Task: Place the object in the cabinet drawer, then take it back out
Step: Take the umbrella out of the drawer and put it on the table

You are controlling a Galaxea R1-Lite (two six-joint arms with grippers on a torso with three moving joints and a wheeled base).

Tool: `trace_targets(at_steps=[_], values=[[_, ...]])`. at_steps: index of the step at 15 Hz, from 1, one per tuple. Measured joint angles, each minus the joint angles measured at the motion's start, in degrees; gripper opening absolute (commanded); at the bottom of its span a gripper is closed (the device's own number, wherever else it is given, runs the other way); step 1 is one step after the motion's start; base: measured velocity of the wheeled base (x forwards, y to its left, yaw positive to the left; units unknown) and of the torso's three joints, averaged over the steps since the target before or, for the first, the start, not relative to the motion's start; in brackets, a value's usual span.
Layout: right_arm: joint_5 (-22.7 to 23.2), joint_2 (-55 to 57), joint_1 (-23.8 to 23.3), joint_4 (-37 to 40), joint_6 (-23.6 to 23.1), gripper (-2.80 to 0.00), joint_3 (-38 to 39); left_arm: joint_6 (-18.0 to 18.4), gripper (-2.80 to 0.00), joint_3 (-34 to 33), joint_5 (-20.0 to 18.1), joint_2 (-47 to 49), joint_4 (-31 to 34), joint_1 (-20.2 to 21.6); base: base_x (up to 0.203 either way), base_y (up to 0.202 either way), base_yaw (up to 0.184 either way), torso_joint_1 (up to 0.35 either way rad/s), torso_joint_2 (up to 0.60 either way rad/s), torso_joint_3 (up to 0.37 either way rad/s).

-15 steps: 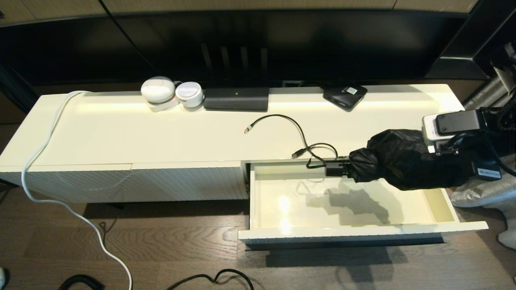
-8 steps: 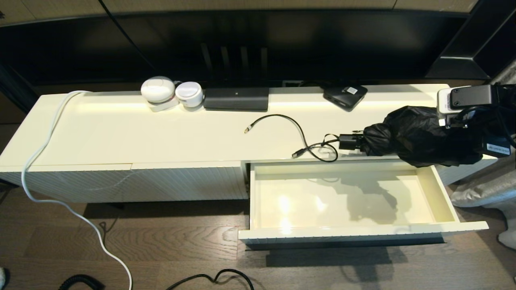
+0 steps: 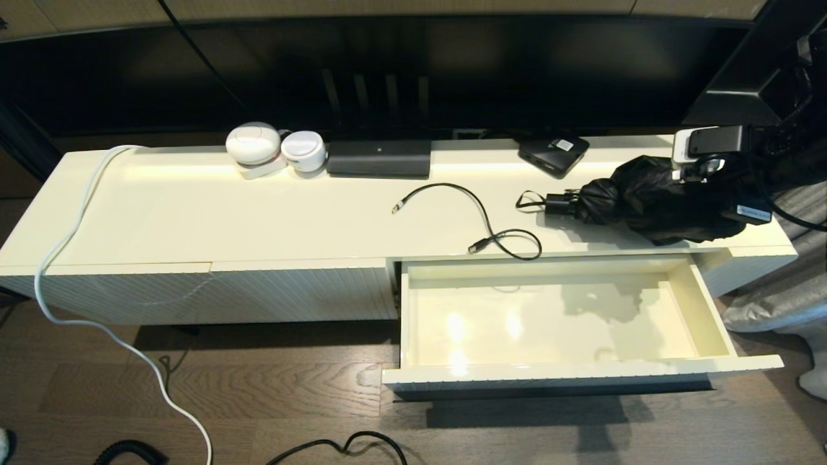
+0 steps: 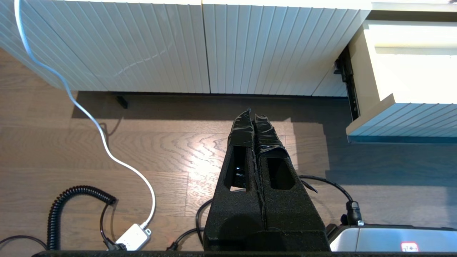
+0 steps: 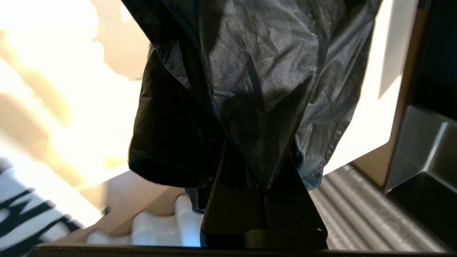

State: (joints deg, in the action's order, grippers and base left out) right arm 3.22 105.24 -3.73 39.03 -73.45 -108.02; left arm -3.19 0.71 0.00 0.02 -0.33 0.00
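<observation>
Lifted out of the cabinet drawer (image 3: 549,316), the folded black umbrella (image 3: 646,197) now hangs over the tabletop (image 3: 258,213) behind it, clamped in the right claw (image 5: 264,167); the head view and the right wrist view show that grip. Only the left wrist view shows the left claw (image 4: 254,117), pressed together above the floor.

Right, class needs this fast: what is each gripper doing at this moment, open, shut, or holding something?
Left gripper: shut, empty, parked over the floor.
Right gripper: shut on the folded black umbrella, above the cabinet top.
</observation>
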Motion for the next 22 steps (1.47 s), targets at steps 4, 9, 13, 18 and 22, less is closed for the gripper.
trace_targets(at_steps=[4,9,13,18,22], values=[[-0.1,4.3,-0.7,-3.8,0.5,-2.8,-1.9,0.0,-2.8,0.0,0.0,0.0,0.0,0.0,0.0,0.0,0.0,0.0,0.0,0.0],[-0.3,7.1,-0.5,-6.9,2.7,-2.8,-2.3,0.0,-2.8,0.0,0.0,0.0,0.0,0.0,0.0,0.0,0.0,0.0,0.0,0.0],[-0.1,7.5,-0.2,-6.8,2.7,0.0,-2.2,0.0,-2.8,0.0,-0.1,0.0,0.0,0.0,0.0,0.0,0.0,0.0,0.0,0.0],[-0.2,5.7,0.1,-5.3,2.8,0.0,-1.7,0.0,-2.8,0.0,0.0,0.0,0.0,0.0,0.0,0.0,0.0,0.0,0.0,0.0],[-0.2,1.5,0.1,0.3,2.6,0.0,-0.5,0.0,-2.8,0.0,0.0,0.0,0.0,0.0,0.0,0.0,0.0,0.0,0.0,0.0]])
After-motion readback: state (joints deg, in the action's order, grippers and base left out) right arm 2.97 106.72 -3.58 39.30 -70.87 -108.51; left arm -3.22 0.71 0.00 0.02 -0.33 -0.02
